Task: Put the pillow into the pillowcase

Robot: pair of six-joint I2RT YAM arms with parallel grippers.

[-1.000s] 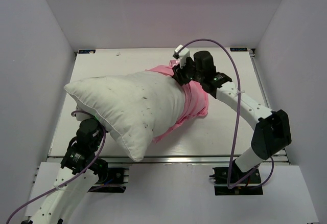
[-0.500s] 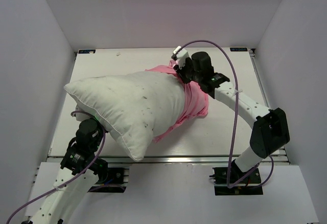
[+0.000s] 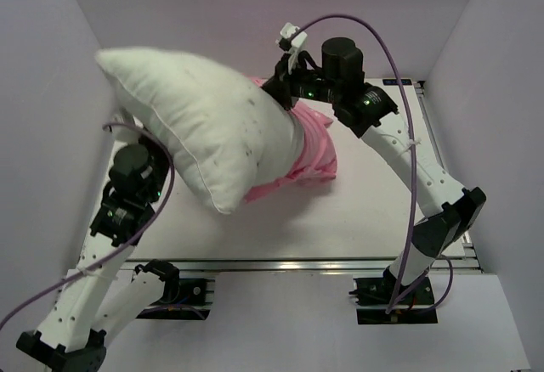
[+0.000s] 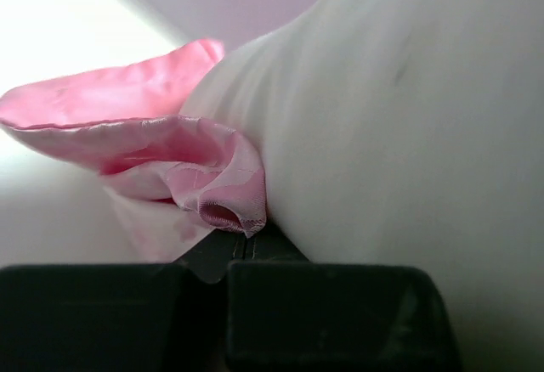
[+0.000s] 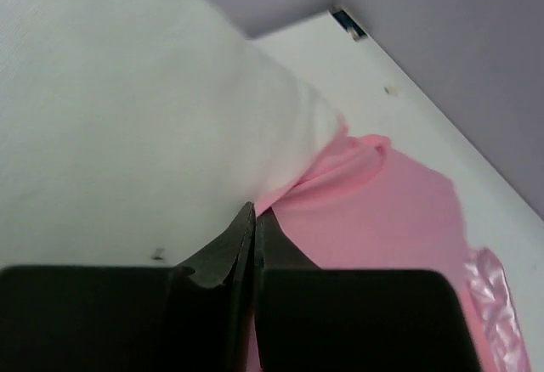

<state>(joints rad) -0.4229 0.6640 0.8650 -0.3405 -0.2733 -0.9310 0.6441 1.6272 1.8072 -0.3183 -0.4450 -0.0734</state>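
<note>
Counting one pillow [image 3: 195,126] and one pillowcase [image 3: 310,147]. Counting two arms: left arm [image 3: 119,219], right arm [image 3: 416,168]. Counting two grippers: left gripper [image 4: 229,249], right gripper [image 5: 253,223]. Counting two purple cables: left cable [image 3: 172,177], right cable [image 3: 414,194]. Counting one table [image 3: 382,219], two base plates: left plate [image 3: 183,290], right plate [image 3: 391,291]. Counting three walls: left wall [image 3: 42,92], back wall [image 3: 255,7], right wall [image 3: 501,92].

One end of pillow [image 3: 200,126] inside pillowcase [image 3: 313,147]

One pillow [image 3: 200,126] end hidden inside pillowcase [image 3: 313,144]
</note>
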